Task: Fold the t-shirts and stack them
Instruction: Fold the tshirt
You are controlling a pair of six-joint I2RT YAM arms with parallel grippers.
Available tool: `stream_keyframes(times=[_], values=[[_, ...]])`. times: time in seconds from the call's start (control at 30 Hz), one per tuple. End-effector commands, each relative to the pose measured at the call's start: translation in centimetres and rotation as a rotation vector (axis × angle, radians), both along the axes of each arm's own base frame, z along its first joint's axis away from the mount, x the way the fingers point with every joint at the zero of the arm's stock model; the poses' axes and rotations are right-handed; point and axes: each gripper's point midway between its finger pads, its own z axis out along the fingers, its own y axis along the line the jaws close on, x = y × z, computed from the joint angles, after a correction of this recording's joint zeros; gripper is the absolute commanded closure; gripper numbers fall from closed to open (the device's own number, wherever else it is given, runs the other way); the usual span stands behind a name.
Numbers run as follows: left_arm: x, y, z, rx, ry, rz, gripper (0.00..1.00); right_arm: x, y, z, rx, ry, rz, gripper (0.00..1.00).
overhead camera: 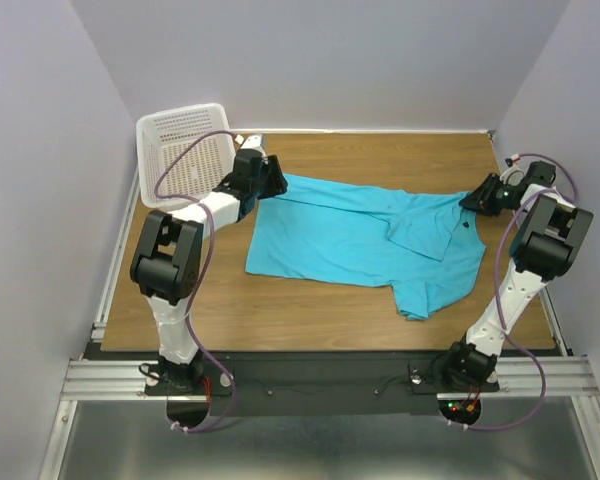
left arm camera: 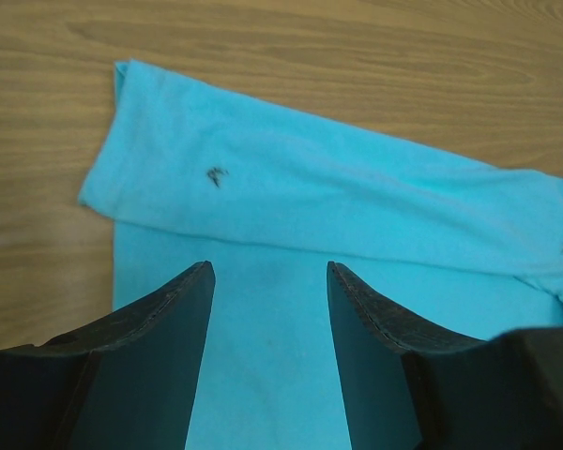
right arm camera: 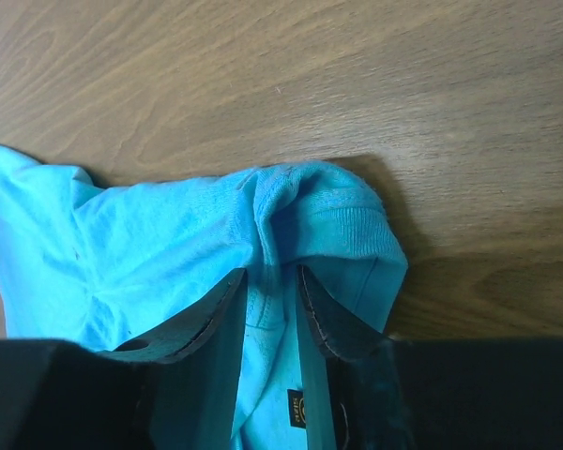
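One turquoise t-shirt [overhead camera: 360, 240] lies spread on the wooden table, with a flap folded over its middle and a sleeve hanging toward the front. My left gripper [overhead camera: 267, 180] is at the shirt's far left corner. In the left wrist view it [left arm camera: 270, 272] is open above flat cloth [left arm camera: 291, 197], with nothing between the jaws. My right gripper [overhead camera: 477, 197] is at the shirt's right end. In the right wrist view it [right arm camera: 272, 274] is partly open around a bunched ridge of the shirt [right arm camera: 169, 253] by the ribbed collar, close to a small dark label [right arm camera: 297, 408].
A white plastic basket [overhead camera: 185, 150] stands tilted at the table's back left corner, just behind my left arm. Bare wooden table [overhead camera: 310, 300] shows in front of the shirt and along the back. Walls close in on three sides.
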Motion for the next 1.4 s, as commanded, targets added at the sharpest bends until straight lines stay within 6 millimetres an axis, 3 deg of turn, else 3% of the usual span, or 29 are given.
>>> stream_keyframes(times=[0.0,0.23,0.47,0.8,1.0,1.37], values=[[3.2,0.3,2.0,0.011,-0.056,0.018,0.38,1.3,-0.2,1.3,-0.004,-0.048,0.009,0.67],[4.9,-0.6,-0.6,0.006,0.002,0.01,0.38,1.4,-0.2,0.9,0.006,-0.045,0.012,0.75],[3.6,0.0,-2.3,0.007,0.02,0.027,0.38,1.9,-0.5,1.9,-0.01,-0.066,0.006,0.91],[2.6,1.2,-4.0,0.04,0.039,0.064,0.38,3.2,-3.4,3.9,-0.153,-0.079,-0.088,0.99],[3.4,1.1,-3.3,0.039,0.01,0.061,0.38,3.0,-5.2,3.5,-0.237,-0.046,-0.16,0.99],[4.4,0.8,-2.9,0.047,-0.011,0.05,0.38,4.0,-6.7,3.3,-0.27,-0.04,-0.225,0.99]])
